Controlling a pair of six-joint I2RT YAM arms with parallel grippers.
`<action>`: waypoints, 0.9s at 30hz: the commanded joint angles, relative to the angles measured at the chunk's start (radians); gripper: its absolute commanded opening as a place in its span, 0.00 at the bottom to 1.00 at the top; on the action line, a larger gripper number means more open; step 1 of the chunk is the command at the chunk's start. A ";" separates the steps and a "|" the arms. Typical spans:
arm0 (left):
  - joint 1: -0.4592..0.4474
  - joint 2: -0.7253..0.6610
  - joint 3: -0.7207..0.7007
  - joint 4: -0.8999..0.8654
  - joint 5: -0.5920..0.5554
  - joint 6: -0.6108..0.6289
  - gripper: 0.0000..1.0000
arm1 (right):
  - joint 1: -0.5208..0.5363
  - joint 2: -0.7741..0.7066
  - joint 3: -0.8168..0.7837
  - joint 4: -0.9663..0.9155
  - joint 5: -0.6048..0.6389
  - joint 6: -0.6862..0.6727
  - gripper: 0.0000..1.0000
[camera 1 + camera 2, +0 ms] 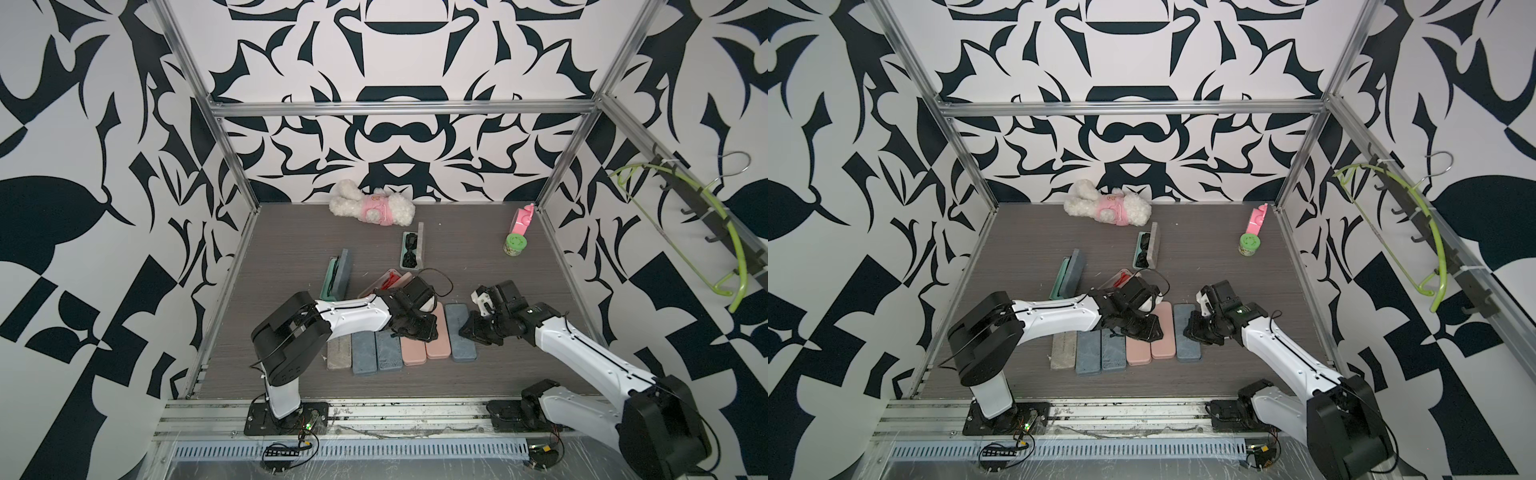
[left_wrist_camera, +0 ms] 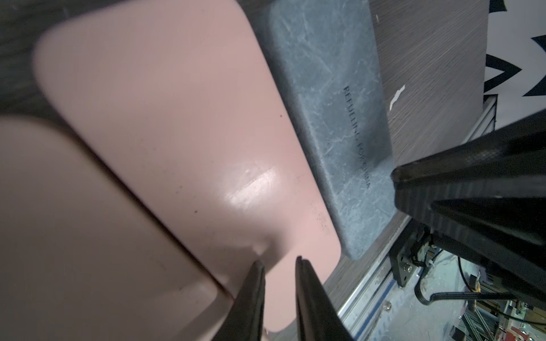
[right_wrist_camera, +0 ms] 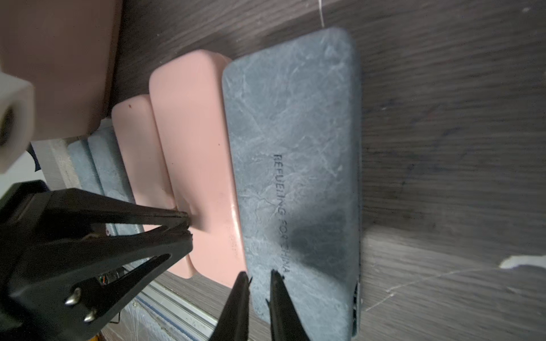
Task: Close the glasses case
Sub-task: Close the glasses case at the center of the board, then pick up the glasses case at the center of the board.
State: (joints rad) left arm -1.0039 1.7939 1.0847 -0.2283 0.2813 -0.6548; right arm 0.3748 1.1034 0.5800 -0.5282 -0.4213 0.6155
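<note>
Where the left gripper (image 2: 279,261) hangs, its black fingers closed to a sliver and holding nothing, the tips sit at the lid of the pink glasses case (image 2: 177,133), near one short end; contact cannot be confirmed.

Case: oblong, rounded corners, smooth pink shell with a soft sheen. The lid lies flat on its base with no gap showing.

Location: front row on the table (image 1: 291,249), side by side between a second pink case (image 1: 413,353) and a blue-grey case (image 3: 295,133).

Blue-grey case: same oblong form, mottled stone-like surface, lettering pressed along the lid.

Right gripper (image 3: 260,274): closed, empty, tips over the blue-grey lid.

Row, further left: inner blue case (image 1: 388,351), outer blue case (image 1: 365,353), grey-beige case (image 1: 338,353).

Farther back: open case (image 1: 421,245) holding dark sunglasses (image 1: 410,257); open teal-lined case (image 1: 345,274).

Table: dark wood-grain board.
</note>
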 commanded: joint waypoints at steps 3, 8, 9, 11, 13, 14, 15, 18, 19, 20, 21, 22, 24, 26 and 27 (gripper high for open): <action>-0.005 -0.029 0.015 -0.015 -0.005 0.006 0.24 | 0.009 -0.012 0.031 0.032 0.016 0.026 0.17; -0.003 -0.135 0.014 -0.012 -0.040 0.014 0.27 | 0.009 -0.061 0.127 -0.035 0.019 -0.003 0.24; -0.002 -0.156 0.015 -0.015 -0.054 0.017 0.29 | 0.009 -0.065 0.143 -0.045 0.019 -0.010 0.26; -0.001 -0.215 0.008 -0.020 -0.090 0.022 0.36 | 0.009 -0.072 0.169 -0.060 0.018 -0.019 0.31; 0.009 -0.272 -0.009 -0.020 -0.124 0.027 0.45 | 0.009 -0.071 0.184 -0.067 0.019 -0.025 0.37; 0.015 -0.305 -0.021 -0.020 -0.141 0.027 0.49 | 0.009 -0.067 0.191 -0.067 0.018 -0.025 0.39; 0.022 -0.332 -0.032 -0.021 -0.157 0.027 0.52 | 0.009 -0.061 0.196 -0.066 0.016 -0.026 0.41; 0.051 -0.424 -0.082 -0.019 -0.202 0.026 0.61 | 0.009 -0.047 0.202 -0.046 0.009 -0.020 0.51; 0.062 -0.457 -0.100 -0.018 -0.207 0.025 0.66 | 0.009 -0.041 0.201 -0.028 0.006 -0.012 0.56; 0.072 -0.482 -0.114 -0.021 -0.212 0.024 0.71 | 0.009 -0.035 0.201 -0.013 0.001 -0.007 0.61; 0.079 -0.497 -0.125 -0.029 -0.220 0.024 0.74 | 0.009 -0.027 0.202 0.001 -0.006 -0.002 0.65; 0.086 -0.511 -0.135 -0.040 -0.230 0.024 0.79 | 0.009 -0.016 0.206 0.018 -0.013 0.002 0.68; 0.096 -0.559 -0.154 -0.065 -0.257 0.024 0.84 | 0.009 0.011 0.217 0.049 -0.027 0.015 0.74; 0.108 -0.581 -0.174 -0.084 -0.281 0.023 0.91 | 0.009 0.043 0.225 0.094 -0.041 0.036 0.77; 0.113 -0.588 -0.184 -0.089 -0.288 0.021 0.93 | 0.009 0.062 0.227 0.113 -0.048 0.047 0.78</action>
State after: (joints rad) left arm -0.9016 1.2346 0.9298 -0.2661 0.0425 -0.6365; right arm 0.3798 1.1427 0.7597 -0.5007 -0.4404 0.6342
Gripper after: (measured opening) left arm 0.919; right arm 0.771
